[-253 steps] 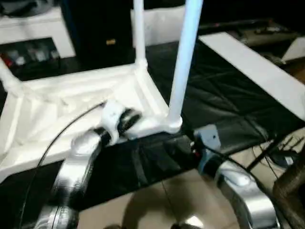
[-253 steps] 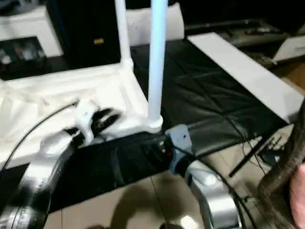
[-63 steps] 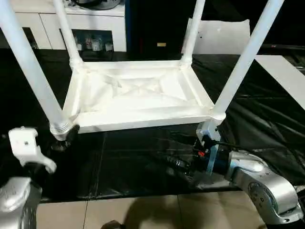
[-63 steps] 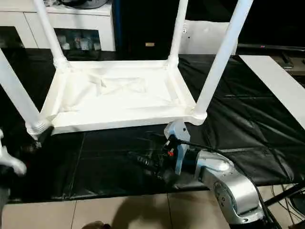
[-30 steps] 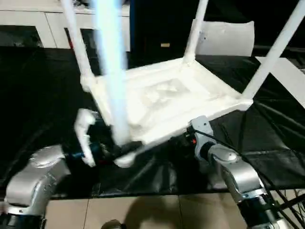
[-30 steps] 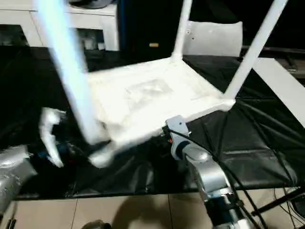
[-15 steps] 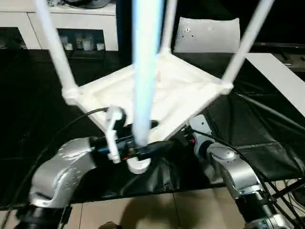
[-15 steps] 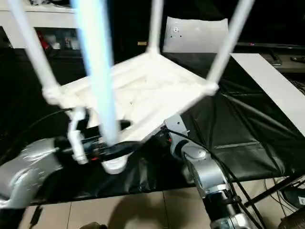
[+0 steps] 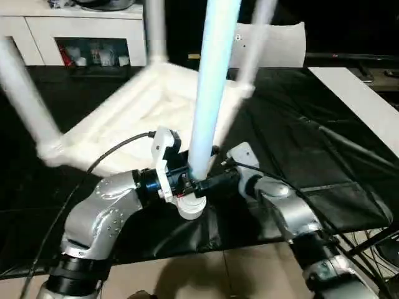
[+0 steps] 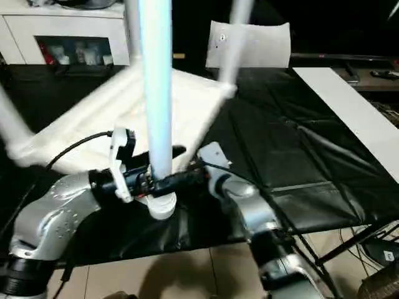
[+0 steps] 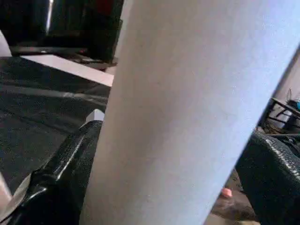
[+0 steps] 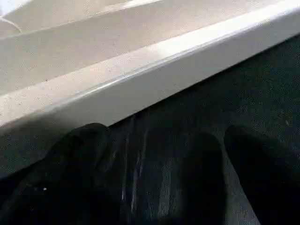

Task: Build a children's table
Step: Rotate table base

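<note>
The children's table lies upside down on the black mat, its white tabletop [image 9: 124,118] blurred, its legs pointing up. The near leg [image 9: 212,81] rises from its corner socket [image 9: 190,208] at the mat's front. My left gripper [image 9: 202,171] reaches in from the left, open, with one black finger [image 11: 70,159] on each side of that leg's base. My right gripper [image 12: 164,140] is open, fingers spread low over the mat at the tabletop's rim [image 12: 154,61], just right of the same corner. Three other legs [image 9: 25,106] stand farther back.
A white cabinet [image 9: 75,25] stands at the back left and a white flat bag [image 9: 274,43] leans behind the table. A long white board [image 9: 361,106] lies along the mat's [image 9: 312,149] right side. Tiled floor [image 9: 187,274] and cables run along the front edge.
The table has swung round on the mat, its far corners moving left. The near leg and my left gripper around it have shifted a little right. My right gripper stays by that corner.
</note>
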Controlling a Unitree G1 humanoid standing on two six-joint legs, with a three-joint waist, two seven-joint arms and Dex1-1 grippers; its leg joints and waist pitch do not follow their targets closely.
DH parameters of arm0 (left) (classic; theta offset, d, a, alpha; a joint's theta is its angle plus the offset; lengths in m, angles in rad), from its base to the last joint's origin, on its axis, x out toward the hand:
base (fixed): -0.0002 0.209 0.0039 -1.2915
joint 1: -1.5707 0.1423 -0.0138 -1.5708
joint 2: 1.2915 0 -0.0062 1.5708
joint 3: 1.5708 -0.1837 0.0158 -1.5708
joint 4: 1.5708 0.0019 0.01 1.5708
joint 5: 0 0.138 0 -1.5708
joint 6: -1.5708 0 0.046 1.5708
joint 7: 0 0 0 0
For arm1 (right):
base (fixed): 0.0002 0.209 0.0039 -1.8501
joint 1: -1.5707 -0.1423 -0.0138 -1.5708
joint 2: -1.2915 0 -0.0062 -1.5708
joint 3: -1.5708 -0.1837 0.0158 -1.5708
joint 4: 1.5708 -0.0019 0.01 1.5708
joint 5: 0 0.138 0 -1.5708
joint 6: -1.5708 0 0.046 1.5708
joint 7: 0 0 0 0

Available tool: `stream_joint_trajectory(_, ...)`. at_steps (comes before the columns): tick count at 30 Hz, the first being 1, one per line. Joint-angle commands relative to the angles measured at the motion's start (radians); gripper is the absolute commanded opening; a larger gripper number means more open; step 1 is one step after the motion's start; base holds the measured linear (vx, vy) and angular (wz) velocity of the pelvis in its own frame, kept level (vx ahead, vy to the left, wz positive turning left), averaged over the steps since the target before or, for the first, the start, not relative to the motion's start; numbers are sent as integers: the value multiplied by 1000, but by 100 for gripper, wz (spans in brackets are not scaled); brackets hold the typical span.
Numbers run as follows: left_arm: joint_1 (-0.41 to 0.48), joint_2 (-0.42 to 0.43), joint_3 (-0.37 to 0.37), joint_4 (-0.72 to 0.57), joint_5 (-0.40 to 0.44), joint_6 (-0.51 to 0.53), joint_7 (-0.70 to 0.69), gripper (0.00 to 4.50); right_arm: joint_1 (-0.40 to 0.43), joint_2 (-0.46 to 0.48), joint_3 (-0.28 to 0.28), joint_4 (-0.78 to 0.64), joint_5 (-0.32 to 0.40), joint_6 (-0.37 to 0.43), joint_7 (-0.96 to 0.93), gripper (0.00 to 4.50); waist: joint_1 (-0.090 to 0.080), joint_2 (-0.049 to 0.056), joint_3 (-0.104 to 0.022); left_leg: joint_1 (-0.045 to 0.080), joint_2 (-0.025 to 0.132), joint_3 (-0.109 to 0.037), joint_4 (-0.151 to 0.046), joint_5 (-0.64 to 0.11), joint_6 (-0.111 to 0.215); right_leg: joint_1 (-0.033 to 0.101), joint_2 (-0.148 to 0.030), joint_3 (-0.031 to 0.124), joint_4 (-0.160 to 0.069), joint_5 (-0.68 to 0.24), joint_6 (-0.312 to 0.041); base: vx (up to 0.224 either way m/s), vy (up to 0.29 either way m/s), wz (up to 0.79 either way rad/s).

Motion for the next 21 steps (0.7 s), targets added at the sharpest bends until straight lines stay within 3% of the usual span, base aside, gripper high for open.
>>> stream_joint_trajectory(1,-37,-34,-78,-9,-5,-10,-7,443,-40,52,43,-20,17,-45,51,450,11,9,-56,34,34,-10,-72,-167,-48,27,-58,28,-62,44,-221,0,0,0)
stream_joint_trajectory(8,-64,-85,-84,35,35,-55,11,443,-51,71,55,39,7,-107,104,450,9,8,-55,34,36,-10,-73,-181,-47,26,-59,28,-65,24,-227,0,0,0)
stream_joint_trajectory(16,-125,-155,-65,143,126,-185,79,443,-78,83,2,127,-5,-157,48,450,10,11,-57,34,38,-12,-73,-191,-43,26,-61,27,-66,24,-232,0,0,0)
stream_joint_trajectory(17,-126,-157,-65,146,132,-191,84,443,-77,79,-5,129,-6,-157,42,450,12,17,-57,35,38,-12,-73,-188,-42,26,-61,27,-64,34,-234,0,0,0)
stream_joint_trajectory(18,-127,-158,-65,148,138,-195,89,443,-76,74,-12,130,-5,-156,35,450,10,14,-57,34,38,-12,-73,-186,-40,27,-60,27,-66,40,-233,0,0,0)
stream_joint_trajectory(21,-132,-152,-53,168,172,-218,119,443,-59,39,-60,119,2,-158,11,450,15,17,-58,34,38,-12,-71,-174,-31,28,-61,27,-63,68,-238,0,0,0)
